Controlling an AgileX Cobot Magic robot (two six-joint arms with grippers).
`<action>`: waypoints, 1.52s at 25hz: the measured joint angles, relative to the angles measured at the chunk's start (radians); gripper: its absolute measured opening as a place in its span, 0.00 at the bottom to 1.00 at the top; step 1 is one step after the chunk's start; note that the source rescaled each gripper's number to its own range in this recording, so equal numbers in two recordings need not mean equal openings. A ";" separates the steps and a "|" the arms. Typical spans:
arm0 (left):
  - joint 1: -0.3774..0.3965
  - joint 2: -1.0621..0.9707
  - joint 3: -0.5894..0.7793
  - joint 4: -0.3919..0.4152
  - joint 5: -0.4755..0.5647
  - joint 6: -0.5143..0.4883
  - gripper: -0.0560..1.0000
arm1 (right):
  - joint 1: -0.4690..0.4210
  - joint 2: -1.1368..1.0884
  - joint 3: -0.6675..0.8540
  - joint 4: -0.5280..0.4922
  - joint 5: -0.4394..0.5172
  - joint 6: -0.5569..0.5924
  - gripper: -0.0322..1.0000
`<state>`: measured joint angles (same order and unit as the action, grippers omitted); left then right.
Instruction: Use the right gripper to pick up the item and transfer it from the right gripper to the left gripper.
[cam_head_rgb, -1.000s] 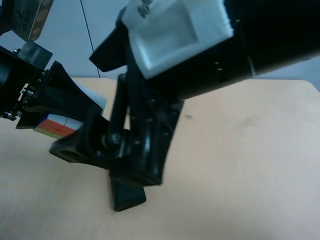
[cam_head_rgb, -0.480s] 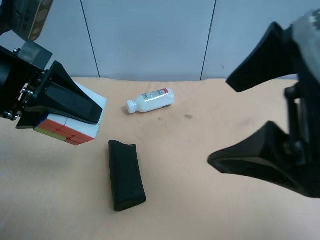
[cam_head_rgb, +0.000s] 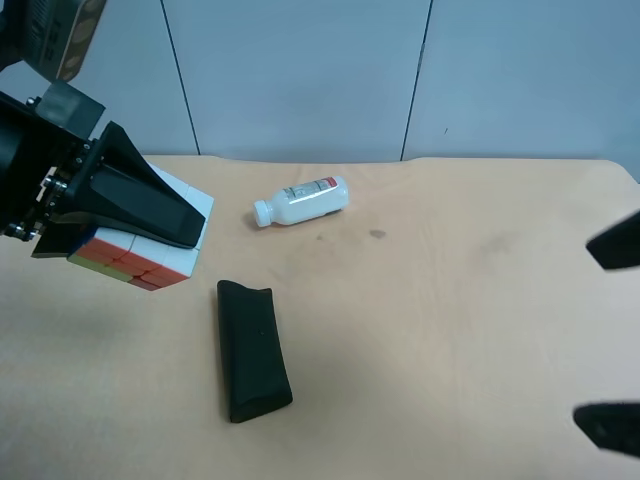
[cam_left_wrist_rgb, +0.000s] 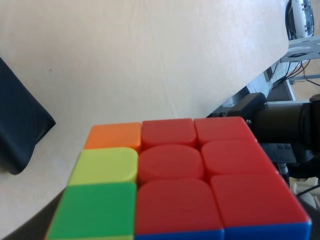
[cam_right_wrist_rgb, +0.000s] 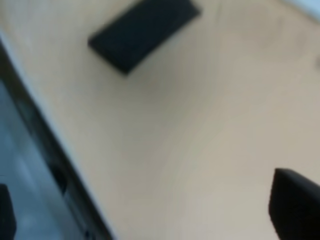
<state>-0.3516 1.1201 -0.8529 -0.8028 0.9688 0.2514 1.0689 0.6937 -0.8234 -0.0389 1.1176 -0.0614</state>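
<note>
we see the cube (cam_head_rgb: 135, 265) held off the table (cam_head_rgb: 450, 300), clamped in the left gripper (cam_head_rgb: 165, 228); the right gripper (cam_head_rgb: 612, 335) hangs wide apart, empty. we judge the cube light, rigid, slick plastic with layers that may twist, so centred flat opposite faces suit best.

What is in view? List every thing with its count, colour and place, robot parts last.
small multicoloured plastic puzzle cube: one; white, red, orange, yellow, green; held above the table at the exterior high view's left.
white plastic bottle: one; white, printed label; lying on its side, far part of the table.
long black pouch: one; black; flat on the table, nearer than the bottle.
light wooden table: one; tan; under everything.
left gripper: one; black; fingers shut on the cube.
right gripper: one; black; fingers open, empty, at the exterior high view's right edge.
</note>
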 joint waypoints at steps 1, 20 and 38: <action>0.000 0.000 0.000 0.000 0.000 0.000 0.06 | 0.000 -0.034 0.044 0.011 -0.009 0.006 1.00; 0.000 0.000 0.000 -0.001 0.000 0.003 0.06 | 0.000 -0.413 0.318 0.032 -0.051 0.061 1.00; 0.000 0.000 0.000 -0.001 -0.034 0.038 0.06 | -0.355 -0.531 0.318 0.032 -0.049 0.061 1.00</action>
<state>-0.3516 1.1201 -0.8529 -0.8036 0.9349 0.2890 0.7140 0.1630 -0.5050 -0.0069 1.0681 0.0000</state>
